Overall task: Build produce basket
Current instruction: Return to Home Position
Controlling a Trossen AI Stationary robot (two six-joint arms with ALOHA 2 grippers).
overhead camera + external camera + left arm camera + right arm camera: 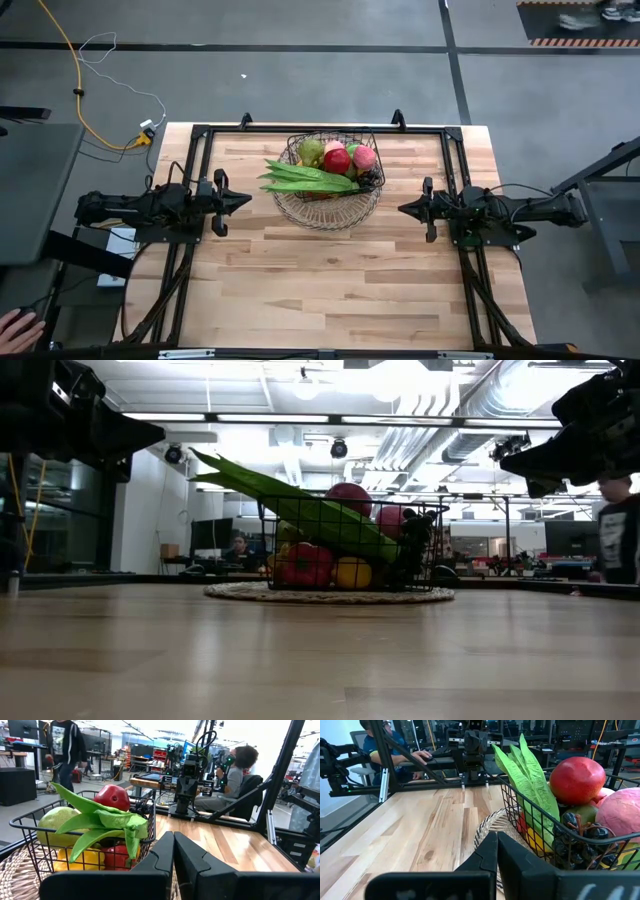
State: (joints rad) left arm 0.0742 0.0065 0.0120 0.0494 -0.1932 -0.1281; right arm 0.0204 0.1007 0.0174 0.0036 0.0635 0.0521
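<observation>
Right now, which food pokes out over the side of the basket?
The long green pods: their tips stick out over the side of the basket, while the round fruit all sit inside it.

We take this for a robotics lab or workshop. A wooden work table (330,270) stands on a bare grey floor (300,90), with a yellow cable (72,60) trailing at the far left and hazard-striped tape (585,42) at the far right. Exposed ceiling ducts (440,420) run overhead, and beyond the table a seated person (240,767) works among benches and a monitor (22,727).
</observation>
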